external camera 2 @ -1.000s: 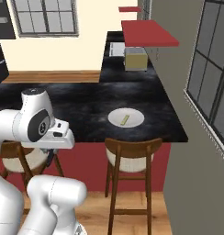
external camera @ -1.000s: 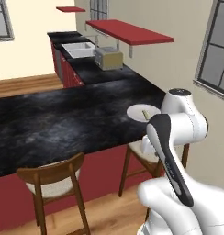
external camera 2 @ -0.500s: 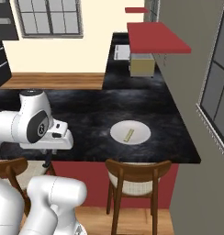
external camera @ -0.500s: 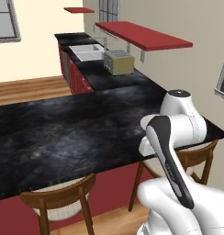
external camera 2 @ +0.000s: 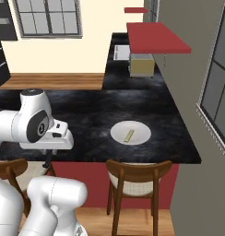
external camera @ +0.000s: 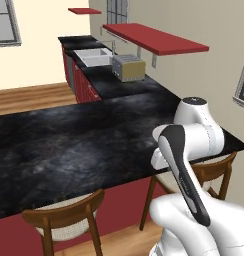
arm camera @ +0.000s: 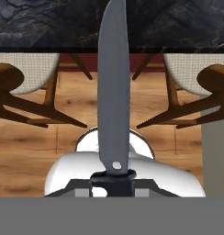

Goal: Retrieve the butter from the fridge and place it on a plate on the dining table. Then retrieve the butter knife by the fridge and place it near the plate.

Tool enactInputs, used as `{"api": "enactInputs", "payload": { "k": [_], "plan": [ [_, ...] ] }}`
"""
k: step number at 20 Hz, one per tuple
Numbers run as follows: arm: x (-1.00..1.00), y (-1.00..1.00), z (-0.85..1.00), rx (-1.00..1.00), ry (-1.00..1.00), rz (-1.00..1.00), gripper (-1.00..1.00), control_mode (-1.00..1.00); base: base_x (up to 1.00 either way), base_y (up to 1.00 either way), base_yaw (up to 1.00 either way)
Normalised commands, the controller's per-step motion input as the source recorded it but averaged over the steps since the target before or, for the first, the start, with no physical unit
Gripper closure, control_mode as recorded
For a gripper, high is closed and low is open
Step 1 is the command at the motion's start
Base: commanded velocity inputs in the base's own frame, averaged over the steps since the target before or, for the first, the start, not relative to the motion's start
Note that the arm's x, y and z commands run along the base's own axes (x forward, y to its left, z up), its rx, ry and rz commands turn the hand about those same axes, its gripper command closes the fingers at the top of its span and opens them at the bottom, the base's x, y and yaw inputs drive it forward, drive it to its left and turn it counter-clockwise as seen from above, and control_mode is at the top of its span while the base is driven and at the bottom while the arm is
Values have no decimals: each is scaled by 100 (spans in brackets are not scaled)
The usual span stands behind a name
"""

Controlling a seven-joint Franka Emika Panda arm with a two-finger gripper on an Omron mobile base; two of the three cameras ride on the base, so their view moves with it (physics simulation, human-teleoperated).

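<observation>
1. Holding the butter knife (arm camera: 114, 87), our gripper (arm camera: 113, 176) is clamped on its handle end, blade sticking straight out toward the dining table (arm camera: 49, 23) edge.
2. We see our arm folded close to the base, hand low at the table's near edge above two wooden chairs (arm camera: 22, 87).
3. We see the butter (external camera 2: 129, 135) lying on the plate (external camera 2: 139, 129) on the table (external camera 2: 86, 115), right of our arm.
4. We note a toaster (external camera: 128, 67) on the far counter.

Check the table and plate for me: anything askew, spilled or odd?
Nothing stands out. The butter lies on the plate on the dining table, nothing spilled. The pincer is shut on the butter knife, blade straight ahead.
</observation>
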Motion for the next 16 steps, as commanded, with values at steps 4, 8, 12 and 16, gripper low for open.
{"api": "enactInputs", "payload": {
  "k": [4, 8, 12, 16],
  "plan": [
    [0, 0, 0, 0, 0, 0, 100, 100, 24, 3, 2],
    [0, 0, 0, 0, 0, 0, 100, 100, 0, 0, 0],
    [0, 0, 0, 0, 0, 0, 100, -100, 0, 0, 0],
    [31, -1, 0, 0, 0, 1, 100, -100, 0, 0, 0]
  ]
}}
